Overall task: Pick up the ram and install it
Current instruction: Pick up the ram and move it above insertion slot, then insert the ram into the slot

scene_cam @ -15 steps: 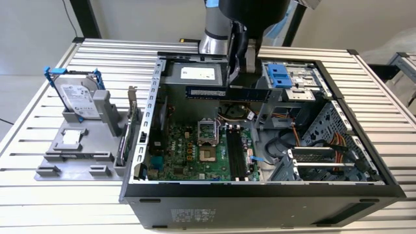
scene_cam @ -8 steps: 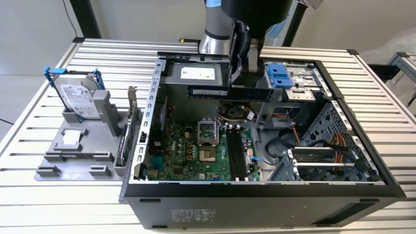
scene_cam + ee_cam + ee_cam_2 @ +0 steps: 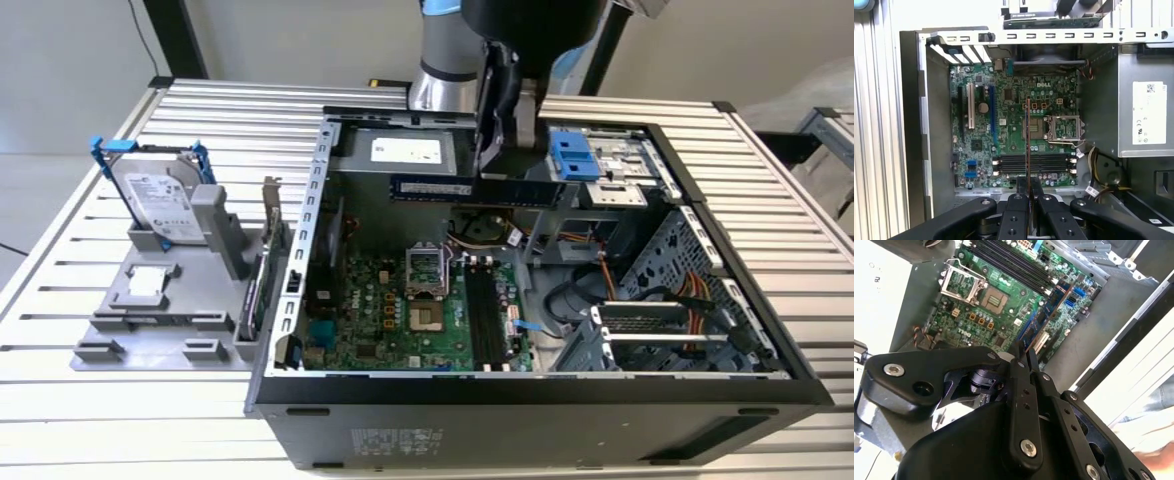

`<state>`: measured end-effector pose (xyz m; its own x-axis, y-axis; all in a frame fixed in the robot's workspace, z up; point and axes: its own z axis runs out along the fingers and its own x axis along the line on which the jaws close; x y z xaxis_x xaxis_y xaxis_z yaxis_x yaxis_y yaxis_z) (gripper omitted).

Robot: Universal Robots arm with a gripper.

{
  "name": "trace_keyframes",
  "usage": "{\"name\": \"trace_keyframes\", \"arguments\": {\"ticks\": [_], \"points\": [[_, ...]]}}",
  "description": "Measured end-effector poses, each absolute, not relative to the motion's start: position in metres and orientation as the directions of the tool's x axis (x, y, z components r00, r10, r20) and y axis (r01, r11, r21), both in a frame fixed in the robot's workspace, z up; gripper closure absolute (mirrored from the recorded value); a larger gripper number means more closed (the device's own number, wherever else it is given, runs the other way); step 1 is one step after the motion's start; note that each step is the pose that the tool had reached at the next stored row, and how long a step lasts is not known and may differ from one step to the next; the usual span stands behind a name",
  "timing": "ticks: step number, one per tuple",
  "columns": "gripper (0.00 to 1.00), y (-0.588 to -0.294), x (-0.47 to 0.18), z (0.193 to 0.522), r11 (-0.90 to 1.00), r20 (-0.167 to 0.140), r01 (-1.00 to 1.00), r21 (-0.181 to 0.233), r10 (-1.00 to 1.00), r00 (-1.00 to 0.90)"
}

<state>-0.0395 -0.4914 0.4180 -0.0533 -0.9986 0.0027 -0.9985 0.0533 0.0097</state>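
Note:
My gripper hangs over the open computer case, shut on the ram, a long blue stick held level on its edge above the back of the motherboard. In the first wrist view the ram shows edge-on as a thin line running out from my gripper, crossing over the black memory slots. The second wrist view has the ram slanting out from my gripper above the board. The memory slots lie right of the processor socket in the exterior view.
On the exterior view's left a grey fixture holds a silver hard drive with blue handles, and a card with a metal bracket stands beside the case. Cables and a drive cage fill the case's right side. The slatted table surrounds it.

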Motion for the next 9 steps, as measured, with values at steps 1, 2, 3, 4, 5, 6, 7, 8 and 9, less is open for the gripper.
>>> {"name": "trace_keyframes", "arguments": {"ticks": [1,2,3,4,5,6,7,8,9], "points": [[1.0,-0.4912,-0.039,0.418,0.054,0.003,-0.999,0.01,-0.999,-0.054],[1.0,-0.4911,-0.0385,0.418,0.054,0.003,-0.998,0.01,-0.999,-0.054],[1.0,-0.491,-0.0381,0.418,0.054,0.003,-0.998,0.01,-0.999,-0.054],[1.0,-0.4909,-0.0376,0.418,0.055,0.003,-0.998,0.01,-0.999,-0.055],[1.0,-0.4908,-0.037,0.418,0.055,0.003,-0.998,0.01,-0.998,-0.055],[1.0,-0.4908,-0.0364,0.418,0.055,0.003,-0.998,0.01,-0.998,-0.055],[1.0,-0.4907,-0.0358,0.418,0.055,0.003,-0.998,0.01,-0.998,-0.055],[1.0,-0.4906,-0.0352,0.418,0.055,0.003,-0.998,0.01,-0.998,-0.055],[1.0,-0.4905,-0.0346,0.418,0.056,0.003,-0.998,0.01,-0.998,-0.056]]}}
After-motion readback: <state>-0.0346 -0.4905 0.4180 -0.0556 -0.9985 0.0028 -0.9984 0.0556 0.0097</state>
